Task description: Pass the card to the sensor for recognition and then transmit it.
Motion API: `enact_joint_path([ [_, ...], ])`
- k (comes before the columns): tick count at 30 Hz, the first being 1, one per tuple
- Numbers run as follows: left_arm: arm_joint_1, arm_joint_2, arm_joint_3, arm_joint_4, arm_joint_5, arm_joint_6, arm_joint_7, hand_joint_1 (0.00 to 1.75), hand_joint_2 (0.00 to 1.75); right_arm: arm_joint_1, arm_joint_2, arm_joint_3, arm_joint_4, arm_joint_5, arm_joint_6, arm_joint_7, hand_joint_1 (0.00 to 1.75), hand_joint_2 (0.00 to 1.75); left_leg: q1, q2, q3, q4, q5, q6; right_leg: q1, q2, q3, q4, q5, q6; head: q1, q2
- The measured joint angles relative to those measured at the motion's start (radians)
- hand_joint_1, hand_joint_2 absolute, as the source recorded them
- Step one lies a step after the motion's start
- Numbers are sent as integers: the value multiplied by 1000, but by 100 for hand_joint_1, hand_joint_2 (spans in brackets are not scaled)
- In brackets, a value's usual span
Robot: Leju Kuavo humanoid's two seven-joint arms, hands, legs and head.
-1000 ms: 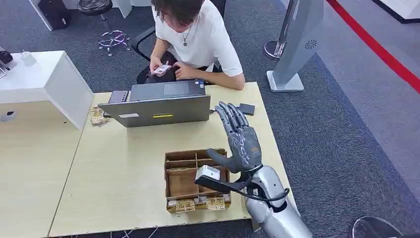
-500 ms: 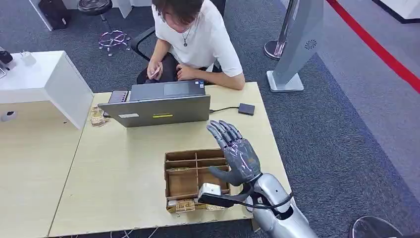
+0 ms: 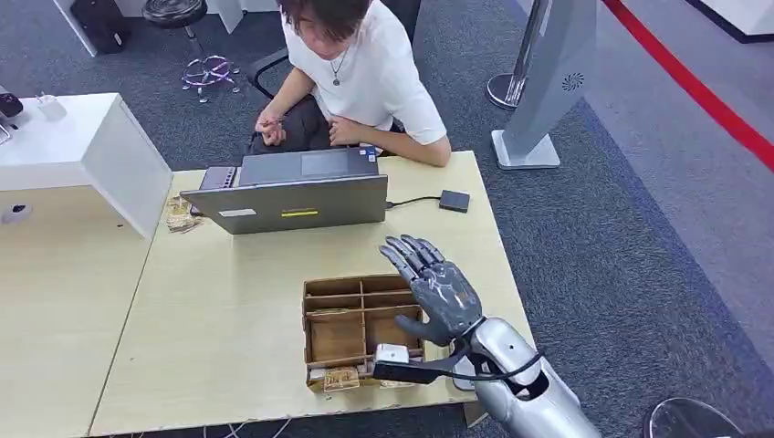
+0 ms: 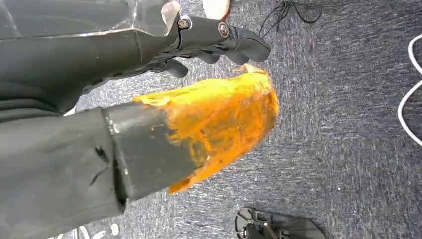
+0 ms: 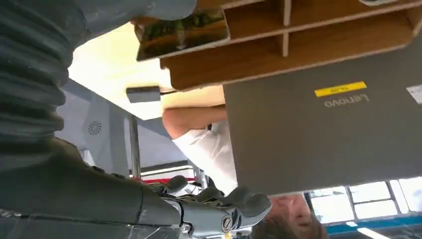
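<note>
My right hand hovers open, fingers spread, over the right side of the wooden compartment box and holds nothing. Patterned cards lie in the box's front row; one card also appears in the right wrist view. The sensor, a small black pad, lies on the table beyond my hand, cabled to the laptop. A seated person keeps one hand low behind the laptop. My left hand hangs over the carpet, empty.
A small stack of cards lies at the laptop's left end. A white cabinet stands at the far left. A grey sign stand and a post base sit on the carpet beyond the table's right corner.
My right hand has drawn back from near the sensor and sunk to just over the box. The person's hand with a white card has shifted a little to the left.
</note>
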Motion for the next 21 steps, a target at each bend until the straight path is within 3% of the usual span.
enact_joint_path([
  [12,1,2,0,0,-1,1,9,0,0,-4,-23,19,31,39,5,44,2,175,0,0,0,0,0,0,0,0,0,0,0,0,0,0],
  [21,2,5,0,0,-2,0,12,0,0,-2,-35,26,32,39,3,47,45,175,0,0,0,0,0,0,0,0,0,0,0,0,0,0],
])
